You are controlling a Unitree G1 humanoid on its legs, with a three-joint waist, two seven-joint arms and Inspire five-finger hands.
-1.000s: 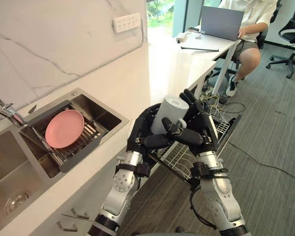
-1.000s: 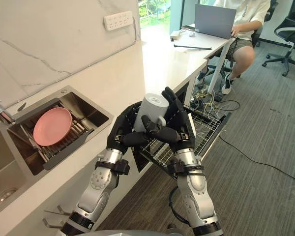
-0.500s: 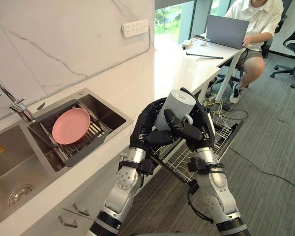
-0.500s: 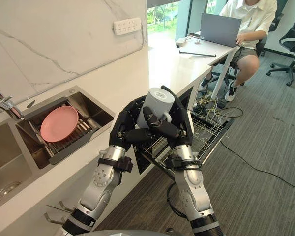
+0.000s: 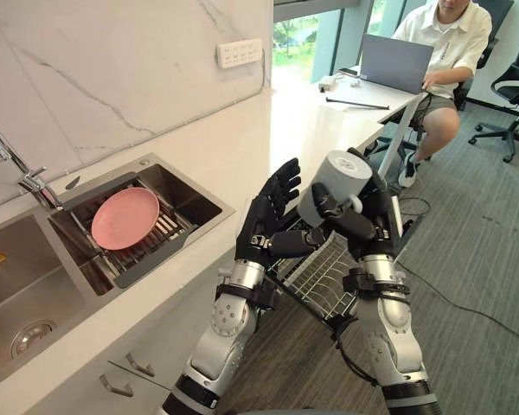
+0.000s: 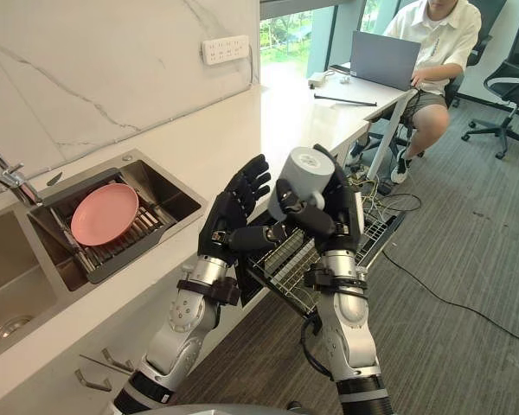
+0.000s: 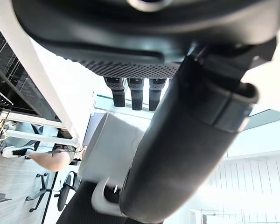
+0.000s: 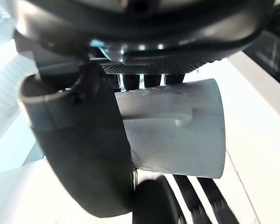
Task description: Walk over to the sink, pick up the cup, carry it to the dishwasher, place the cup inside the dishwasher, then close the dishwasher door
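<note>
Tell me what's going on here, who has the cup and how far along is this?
The robot's right hand is curled round the grey cup, holding it above the pulled-out dishwasher rack. The left hand is beside it with straight fingers, apart from the cup. The cup is not yet in the dishwasher, whose door is open. A pink plate sits in the sink, and a person works at a laptop beyond the counter.

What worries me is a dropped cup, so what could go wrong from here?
1. The right hand alone grips the cup, with the left hand open beside it, so the cup may slip and fall.
2. The cup hangs above the pulled-out dishwasher rack; lowered carelessly, it could knock the wires and tip.
</note>
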